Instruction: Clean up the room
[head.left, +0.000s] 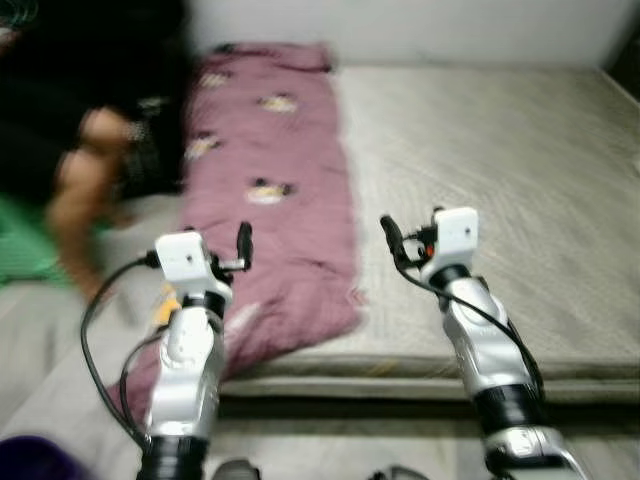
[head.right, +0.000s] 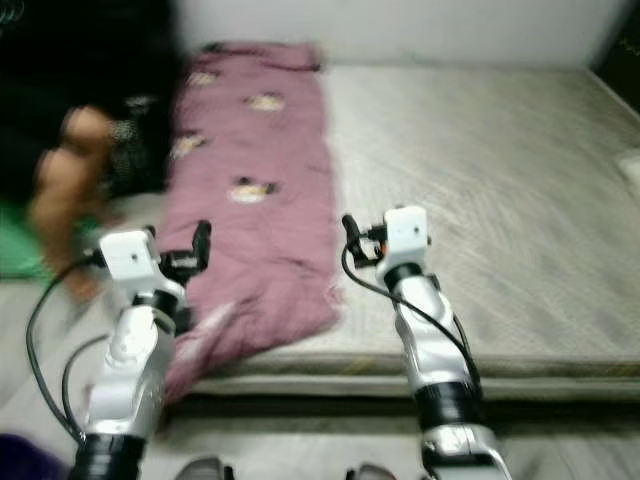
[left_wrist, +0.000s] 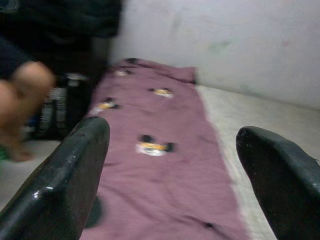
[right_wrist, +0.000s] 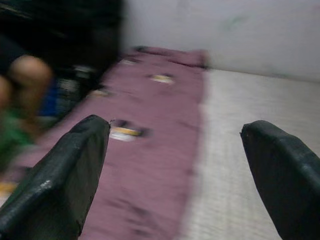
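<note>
Bare mattress (head.left: 480, 150), mauve blanket (head.left: 270, 190) along its left edge.
Both pincers, left (head.left: 243, 245) and right (head.left: 392, 238), released; a person's arm (head.left: 85, 200) nearby risks a bump.

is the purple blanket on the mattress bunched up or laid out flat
Laid out flat: the purple blanket runs in a long strip along the mattress, its near end drooping over the edge.

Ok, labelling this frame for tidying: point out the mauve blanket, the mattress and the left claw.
mauve blanket (head.left: 268, 160), left eye view, on its patterned middle.
mattress (head.left: 480, 170), left eye view, on its bare grey top.
left claw (left_wrist: 172, 165), left wrist view, midway between its open fingertips.
</note>
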